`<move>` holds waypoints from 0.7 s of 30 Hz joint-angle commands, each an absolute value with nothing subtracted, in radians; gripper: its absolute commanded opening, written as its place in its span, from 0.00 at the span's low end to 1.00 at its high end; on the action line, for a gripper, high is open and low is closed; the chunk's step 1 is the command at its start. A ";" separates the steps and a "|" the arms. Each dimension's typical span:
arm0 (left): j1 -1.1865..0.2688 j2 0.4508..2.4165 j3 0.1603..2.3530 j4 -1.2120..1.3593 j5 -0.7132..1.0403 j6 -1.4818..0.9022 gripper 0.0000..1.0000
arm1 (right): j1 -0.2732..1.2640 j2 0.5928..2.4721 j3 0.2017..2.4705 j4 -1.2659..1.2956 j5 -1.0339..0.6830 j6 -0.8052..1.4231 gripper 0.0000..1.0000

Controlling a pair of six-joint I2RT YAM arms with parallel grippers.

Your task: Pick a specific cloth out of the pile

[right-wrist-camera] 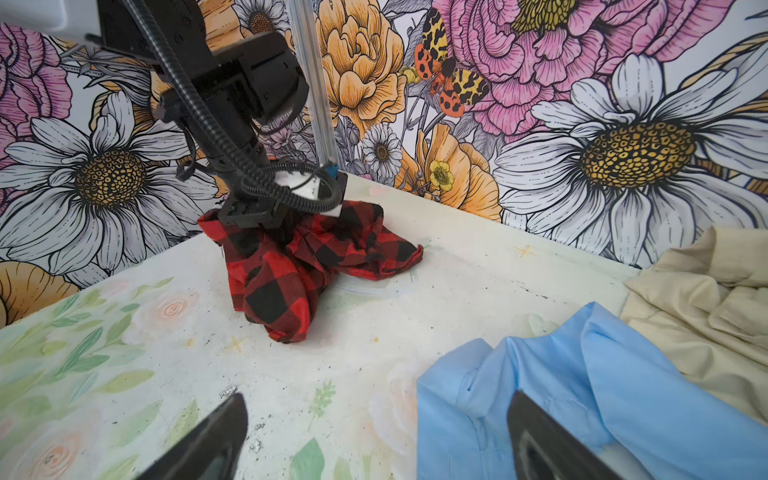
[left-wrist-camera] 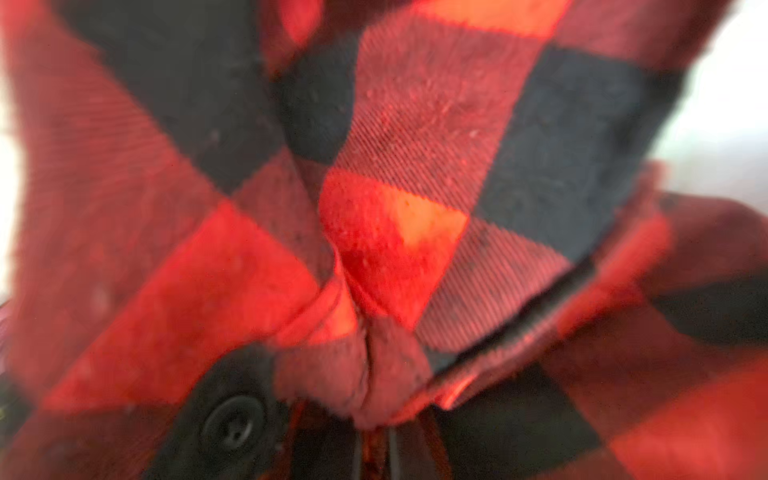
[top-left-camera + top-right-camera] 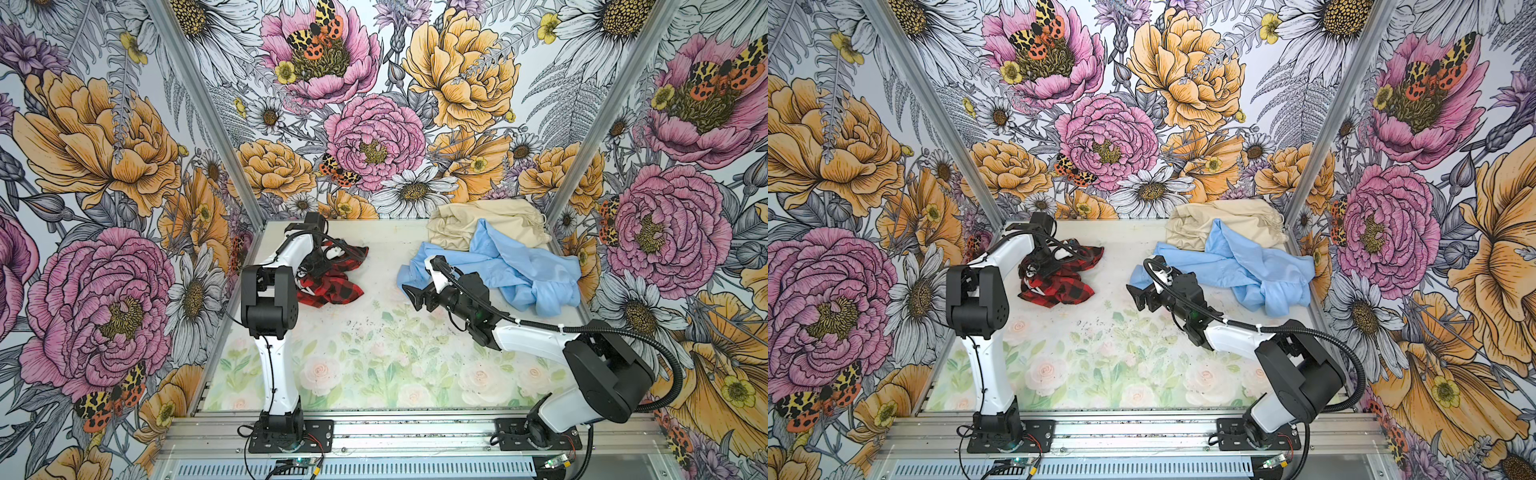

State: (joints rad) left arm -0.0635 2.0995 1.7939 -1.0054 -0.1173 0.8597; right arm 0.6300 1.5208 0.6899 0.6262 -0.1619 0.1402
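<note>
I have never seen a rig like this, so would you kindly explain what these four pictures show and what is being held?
Two robot arms stand at a table. Two pictures look down from overhead; two come from cameras on the wrists. The left gripper is shut on the red-and-black checked cloth, which fills its wrist view and lies apart from the pile. The right gripper is open and empty, near the light blue cloth, which overlaps the cream cloth in the far right corner.

The tabletop (image 3: pixel 374 353) carries a pale flower print. On it lie a checked cloth (image 3: pixel 332 289) at left and, at right, a blue cloth (image 3: pixel 519 266) overlapping a cream cloth (image 3: pixel 478 226).
</note>
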 commanded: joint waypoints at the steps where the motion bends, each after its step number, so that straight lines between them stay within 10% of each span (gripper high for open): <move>1: -0.064 1.971 1.901 -0.943 -0.076 0.684 0.00 | 0.637 1.496 0.686 0.626 -0.143 0.129 0.97; 11: -0.078 1.965 2.117 -0.999 -0.411 0.107 0.00 | 0.637 1.495 0.686 0.623 -0.129 0.124 0.97; 21: -0.173 1.993 1.998 -1.166 -0.868 0.009 0.00 | 0.637 1.503 0.687 0.630 -0.137 0.133 0.97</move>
